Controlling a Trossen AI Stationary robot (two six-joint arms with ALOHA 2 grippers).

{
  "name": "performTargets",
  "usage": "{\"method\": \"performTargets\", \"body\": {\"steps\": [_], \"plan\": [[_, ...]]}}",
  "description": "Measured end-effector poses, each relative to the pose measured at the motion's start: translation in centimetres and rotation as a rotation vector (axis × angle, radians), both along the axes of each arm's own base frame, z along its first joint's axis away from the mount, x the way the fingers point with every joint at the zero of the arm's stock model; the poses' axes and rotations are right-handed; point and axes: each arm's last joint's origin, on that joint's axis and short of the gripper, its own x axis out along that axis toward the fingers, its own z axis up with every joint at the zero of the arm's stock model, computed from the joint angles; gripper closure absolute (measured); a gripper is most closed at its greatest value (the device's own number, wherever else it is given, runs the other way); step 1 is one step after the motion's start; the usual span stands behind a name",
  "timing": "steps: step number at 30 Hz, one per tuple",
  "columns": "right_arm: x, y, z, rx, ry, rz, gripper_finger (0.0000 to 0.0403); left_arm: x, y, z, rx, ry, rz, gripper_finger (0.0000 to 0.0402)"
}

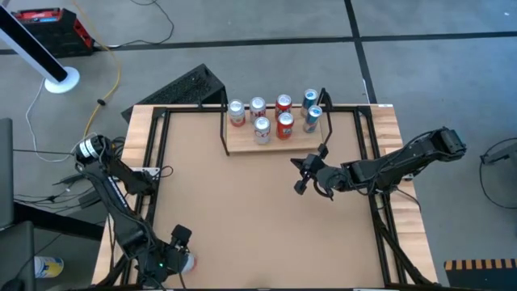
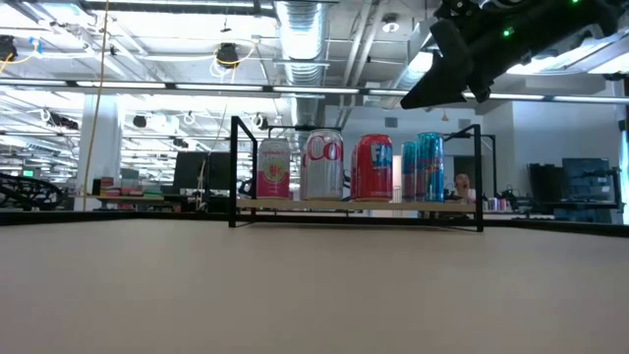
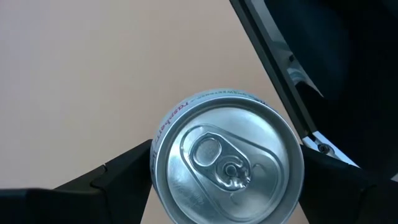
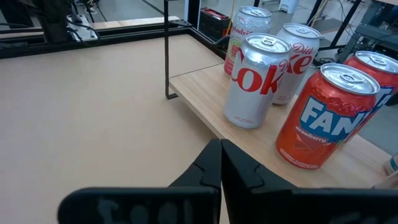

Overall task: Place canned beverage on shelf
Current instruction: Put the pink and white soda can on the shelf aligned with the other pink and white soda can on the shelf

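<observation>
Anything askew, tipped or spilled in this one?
Nothing stands out. The cans on the shelf all stand upright, no spill shows. One silver can sits upright between the left gripper's fingers at the table's near-left corner.

Shelf (image 1: 275, 144) at desk's (image 1: 242, 218) far edge: seven cans (image 1: 273, 115) crowd the back and middle, front strip bare. Black rod uprights (image 1: 224, 129) block both short ends, so access from front or above only. Desk centre wide open. Right gripper (image 1: 300, 174) hangs just before shelf, fingers together.

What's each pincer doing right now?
Left pincer: around a silver can, fingers on both sides.
Right pincer: shut, empty, by the shelf.
</observation>
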Motion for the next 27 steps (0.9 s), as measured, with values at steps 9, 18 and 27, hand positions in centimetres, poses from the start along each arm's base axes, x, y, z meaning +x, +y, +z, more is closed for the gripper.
{"method": "performTargets", "body": {"steps": [9,18,27], "plan": [[0.0,0.0,0.0,0.000,-0.001,0.000,0.0376,0.0,0.0,0.0,0.002,0.003,-0.010,0.0101],[0.0,0.0,0.0,0.000,-0.002,-0.001,0.0376,0.5,0.8,1.4,0.089,-0.004,0.009,0.0126],[0.1,0.0,0.2,0.003,-0.018,-0.001,0.0376,5.1,7.0,4.6,0.297,-0.161,0.017,0.0126]]}}
